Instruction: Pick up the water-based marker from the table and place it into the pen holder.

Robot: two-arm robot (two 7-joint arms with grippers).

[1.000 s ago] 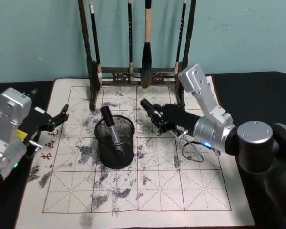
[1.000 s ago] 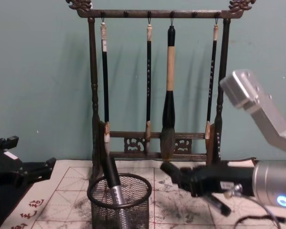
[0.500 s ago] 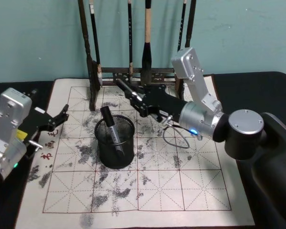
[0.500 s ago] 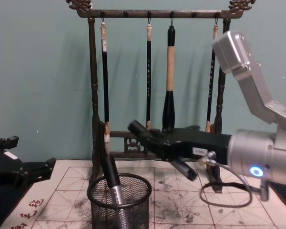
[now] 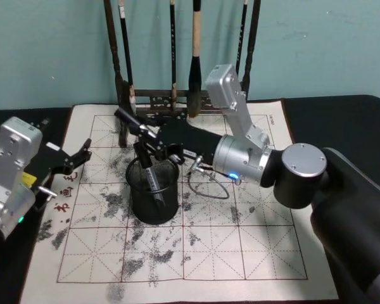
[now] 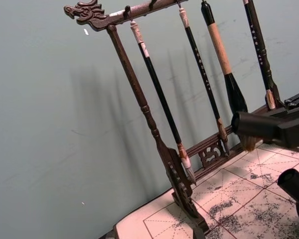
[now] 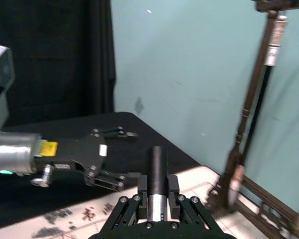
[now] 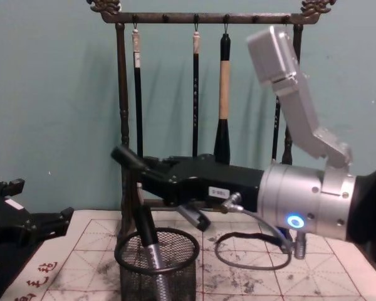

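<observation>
Your right gripper (image 5: 149, 137) has its fingers pinched on the water-based marker (image 8: 126, 159). The marker lies tilted in the grip, one end poking up towards the robot's left and the other slanting down to the right. It hangs just above the pen holder (image 5: 153, 201), over the rim, and as far as the chest view shows it touches neither rim nor mesh. Another marker (image 5: 151, 177) (dark cap, silvery barrel) already leans inside the cup. The holder stands on the ink-stained grid mat (image 5: 215, 253), in front of the wooden brush rack (image 8: 200, 17) with its hanging brushes. Your left gripper (image 5: 81, 157) is parked at the mat's left edge, well apart from the holder, fingers spread and holding nothing
</observation>
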